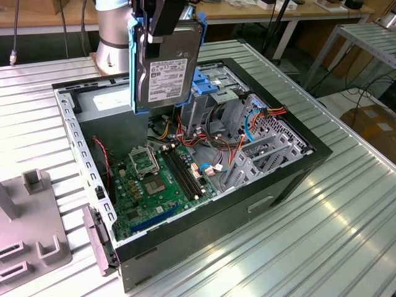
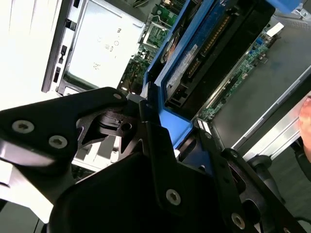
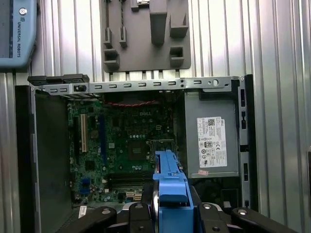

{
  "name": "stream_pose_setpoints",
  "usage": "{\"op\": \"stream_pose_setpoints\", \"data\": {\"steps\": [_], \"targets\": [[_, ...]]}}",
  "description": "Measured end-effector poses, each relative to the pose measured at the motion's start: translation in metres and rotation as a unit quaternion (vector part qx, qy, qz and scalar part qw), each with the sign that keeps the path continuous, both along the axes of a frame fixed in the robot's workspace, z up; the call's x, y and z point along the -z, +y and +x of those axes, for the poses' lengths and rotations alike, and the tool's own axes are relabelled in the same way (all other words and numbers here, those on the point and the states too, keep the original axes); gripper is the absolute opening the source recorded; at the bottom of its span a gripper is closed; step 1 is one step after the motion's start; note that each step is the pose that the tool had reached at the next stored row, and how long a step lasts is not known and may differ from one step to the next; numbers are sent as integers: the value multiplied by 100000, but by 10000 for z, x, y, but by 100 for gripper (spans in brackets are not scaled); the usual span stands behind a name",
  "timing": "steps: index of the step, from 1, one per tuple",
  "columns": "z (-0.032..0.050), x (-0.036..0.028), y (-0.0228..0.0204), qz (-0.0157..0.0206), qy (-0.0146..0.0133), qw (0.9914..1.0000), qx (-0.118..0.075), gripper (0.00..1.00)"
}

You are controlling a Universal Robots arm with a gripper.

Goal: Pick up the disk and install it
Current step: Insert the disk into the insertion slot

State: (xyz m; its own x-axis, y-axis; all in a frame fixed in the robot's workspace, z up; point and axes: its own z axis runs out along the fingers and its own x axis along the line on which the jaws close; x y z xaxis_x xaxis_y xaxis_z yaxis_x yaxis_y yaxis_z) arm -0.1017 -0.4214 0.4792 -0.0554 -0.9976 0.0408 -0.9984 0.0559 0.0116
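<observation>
grey holder (image 1: 31,235) with slots lies on the tabletop (image 1: 322,241) at the exterior view's left, well apart from the work. next comes the computer case (image 1: 80,142). it lies on its side with the open side up, and i think that is so the arm can reach in from above. the green board (image 1: 154,179) lies flat on the bottom of the case.

above the far part of the case hangs the disk (image 1: 168,71). it is up in the air and touches nothing in the case. it stands on its edge, with the white label facing the camera and the blue bracket (image 1: 132,68) around it. the gripper (image 1: 162,28) is closed on the top edge of the disk and holds it tight. i think it grabs the top so that the lower end is free. the gripper points straight down, and the silver arm (image 1: 111,37) stands behind the disk.

just to the exterior view's right of the disk is the blue latch (image 1: 207,80) on the grey cage (image 1: 230,114). after that comes a bunch of coloured wires (image 1: 263,114).
</observation>
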Motion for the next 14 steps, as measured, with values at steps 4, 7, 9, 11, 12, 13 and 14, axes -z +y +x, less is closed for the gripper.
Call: {"op": "stream_pose_setpoints", "data": {"steps": [4,7,9,11,12,13,14], "targets": [[4,3,-76,8,-3,100000,0,37],[6,3,-121,4,-1,100000,0,37],[10,5,-164,4,-2,100000,-6,37],[12,6,-190,8,-4,100000,-1,37],[13,6,-205,5,0,100000,-1,37],[15,6,-217,3,-1,100000,0,37],[16,7,-234,5,-2,100000,-3,37]]}}
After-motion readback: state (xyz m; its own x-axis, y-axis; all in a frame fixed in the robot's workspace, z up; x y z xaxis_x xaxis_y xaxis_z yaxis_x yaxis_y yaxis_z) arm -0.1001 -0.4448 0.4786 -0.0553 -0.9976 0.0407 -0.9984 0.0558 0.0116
